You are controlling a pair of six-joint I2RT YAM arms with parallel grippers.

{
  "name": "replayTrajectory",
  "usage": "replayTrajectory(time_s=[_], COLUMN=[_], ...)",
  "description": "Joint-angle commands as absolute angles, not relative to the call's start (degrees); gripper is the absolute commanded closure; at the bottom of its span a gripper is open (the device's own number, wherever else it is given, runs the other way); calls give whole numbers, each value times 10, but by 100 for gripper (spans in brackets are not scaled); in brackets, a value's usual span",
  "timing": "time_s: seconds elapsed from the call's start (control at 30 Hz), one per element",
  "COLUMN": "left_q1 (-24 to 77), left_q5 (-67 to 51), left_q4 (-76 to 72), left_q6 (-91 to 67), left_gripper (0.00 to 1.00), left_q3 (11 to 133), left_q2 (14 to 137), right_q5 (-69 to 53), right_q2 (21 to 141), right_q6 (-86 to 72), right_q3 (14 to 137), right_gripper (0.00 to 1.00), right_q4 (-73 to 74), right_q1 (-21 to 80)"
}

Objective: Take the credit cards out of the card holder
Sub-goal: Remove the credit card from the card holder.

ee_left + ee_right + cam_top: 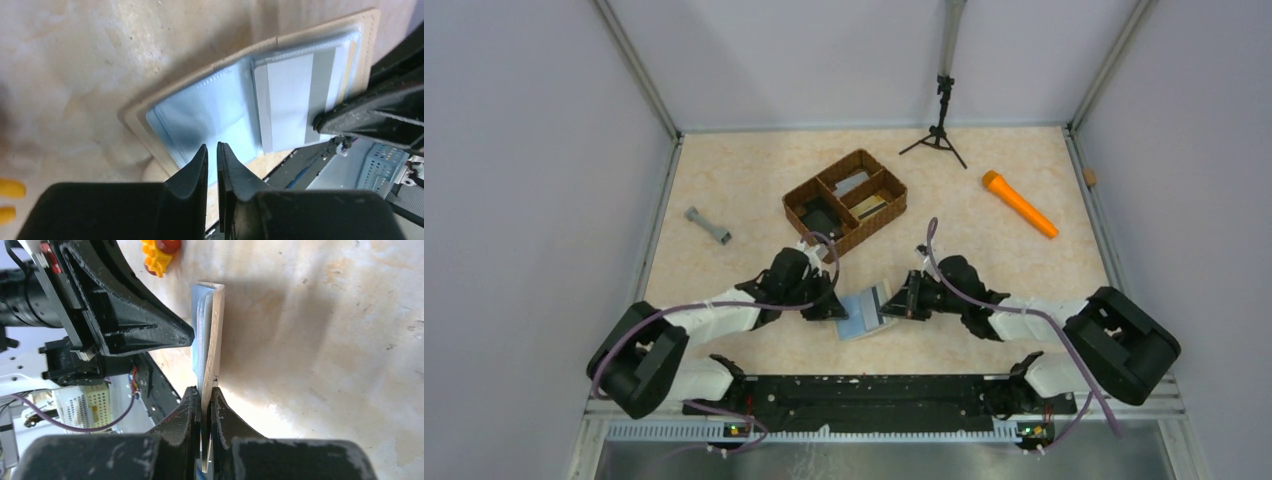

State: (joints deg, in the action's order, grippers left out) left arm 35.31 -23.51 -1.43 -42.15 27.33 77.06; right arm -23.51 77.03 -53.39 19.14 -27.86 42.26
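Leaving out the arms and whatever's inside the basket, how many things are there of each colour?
Brown wicker tray: 1
Orange stick: 1
Grey bar: 1
Black tripod: 1
Cream-and-blue card holder: 1
Small tan bit, right edge: 1
Yellow-red item: 1
Total: 7

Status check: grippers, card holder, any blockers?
Pinching: right gripper shut on open card holder. Left gripper nearly closed over it, not pinching. One credit card in sleeve. No obstruction seen.

Top view: card holder ends covered by left gripper and right gripper. Tray contents too small to name.
Left wrist view: credit card far edge hidden behind right gripper. Yellow item blurred, cut off at left edge.
Right wrist view: card holder edge-on, inner face mostly hidden. Yellow-red item cut by top edge.
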Motion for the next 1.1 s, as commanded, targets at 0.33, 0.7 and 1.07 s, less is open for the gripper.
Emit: replayTrajectory(time_s=[0.33,0.7,1.07], left_q1=[336,336,336], left_q5=[-362,-402,-341], left_q4=[-333,-455,-265], left_q6=[-601,-664,-596], left_gripper=[61,66,63], left_q3=[147,140,170], left_q2=[618,667,616], right_q5=[-256,-287,-275], right_q2=[651,627,625], right_q6=[-579,-611,-593], right_q3=[207,198,199], right_gripper=[100,100,100], right_q4=[-297,-331,-308], right_q1=[426,426,426])
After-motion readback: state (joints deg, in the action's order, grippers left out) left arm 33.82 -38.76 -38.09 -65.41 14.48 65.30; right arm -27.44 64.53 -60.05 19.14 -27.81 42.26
